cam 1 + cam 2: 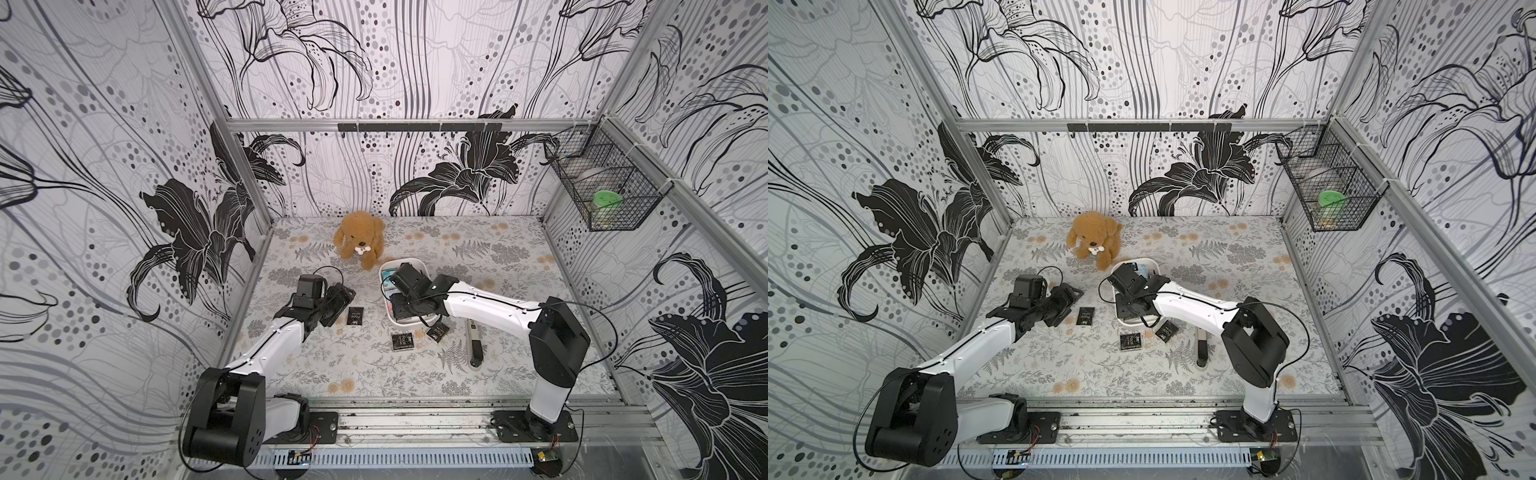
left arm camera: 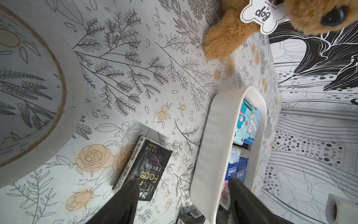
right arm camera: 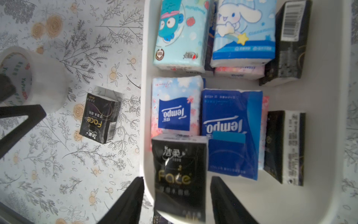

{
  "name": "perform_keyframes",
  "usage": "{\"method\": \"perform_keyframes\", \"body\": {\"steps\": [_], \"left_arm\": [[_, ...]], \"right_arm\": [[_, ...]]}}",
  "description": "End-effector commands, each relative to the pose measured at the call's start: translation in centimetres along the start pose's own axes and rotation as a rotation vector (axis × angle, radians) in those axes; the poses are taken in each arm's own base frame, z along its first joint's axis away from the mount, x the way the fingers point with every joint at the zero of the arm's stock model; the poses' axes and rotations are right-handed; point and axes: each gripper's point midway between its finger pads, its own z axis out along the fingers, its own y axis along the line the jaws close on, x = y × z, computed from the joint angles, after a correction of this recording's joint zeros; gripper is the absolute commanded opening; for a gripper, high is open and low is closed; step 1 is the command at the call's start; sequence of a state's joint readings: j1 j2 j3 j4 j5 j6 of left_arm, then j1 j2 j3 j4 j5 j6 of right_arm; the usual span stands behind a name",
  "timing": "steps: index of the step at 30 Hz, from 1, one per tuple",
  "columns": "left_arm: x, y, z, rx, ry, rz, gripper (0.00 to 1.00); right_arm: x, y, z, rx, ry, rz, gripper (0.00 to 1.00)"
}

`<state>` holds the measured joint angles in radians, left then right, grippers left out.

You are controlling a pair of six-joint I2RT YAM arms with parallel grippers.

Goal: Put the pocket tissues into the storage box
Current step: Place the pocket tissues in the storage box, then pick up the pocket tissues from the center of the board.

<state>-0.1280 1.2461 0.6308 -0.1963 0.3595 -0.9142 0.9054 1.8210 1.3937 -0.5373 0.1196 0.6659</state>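
Pocket tissues (image 3: pixel 232 126): black packet (image 3: pixel 179 155) sits loose between the parted jaws of the right gripper (image 3: pixel 176 178), over the storage box (image 3: pixel 319 97); withdraw straight up. Left gripper (image 2: pixel 183 179), beside the box: jaws spread, empty.

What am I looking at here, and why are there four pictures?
Two robot arms stand at the edge of a table, each ending in a two-fingered gripper. Both top views come from a camera overhead; the close-ups come from cameras on the wrists. The job is filling the white storage box with pocket tissues; many already lie inside. The right gripper is above the box, jaws spread, with a black packet between them, apparently loose. The left gripper is open and empty. Three black packets lie on the table, along with a toy dog, a tape roll and a stapler-like tool.
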Motion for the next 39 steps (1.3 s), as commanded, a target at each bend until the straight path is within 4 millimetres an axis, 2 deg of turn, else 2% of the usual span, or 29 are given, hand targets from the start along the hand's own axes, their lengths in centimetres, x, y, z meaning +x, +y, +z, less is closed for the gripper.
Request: {"method": "perform_keyframes", "body": {"steps": [1,5,10,15,16,24,29,39], "left_arm": [[-0.6,-0.6,-0.5,0.018,-0.022,0.022,0.77],[-0.7,-0.6,-0.6,0.017,-0.026,0.022,0.77],[-0.7,-0.7,-0.6,0.021,-0.028,0.023,0.77],[-0.7,-0.7,-0.5,0.025,-0.023,0.024,0.77],[-0.6,-0.7,-0.5,0.027,-0.02,0.023,0.77],[-0.5,-1.2,-0.4,0.052,-0.006,0.018,0.77],[-0.5,-1.3,-0.4,0.056,-0.005,0.014,0.77],[-0.6,-1.7,-0.6,0.063,-0.006,0.013,0.77]], "right_arm": [[0.2,0.1,0.2,0.0,0.01,-0.006,0.66],[-0.1,-0.2,-0.8,0.012,-0.009,0.0,0.68],[0.8,-1.9,-2.1,0.069,0.004,0.041,0.69],[3.2,-4.7,-3.3,0.142,0.035,0.12,0.69],[3.3,-5.0,-4.3,0.13,0.023,0.14,0.69],[8.2,-8.7,-5.3,0.147,0.132,0.256,0.68],[10.0,-10.0,-4.6,0.104,0.18,0.353,0.68],[8.6,-9.6,-2.0,0.102,0.184,0.382,0.75]]}}
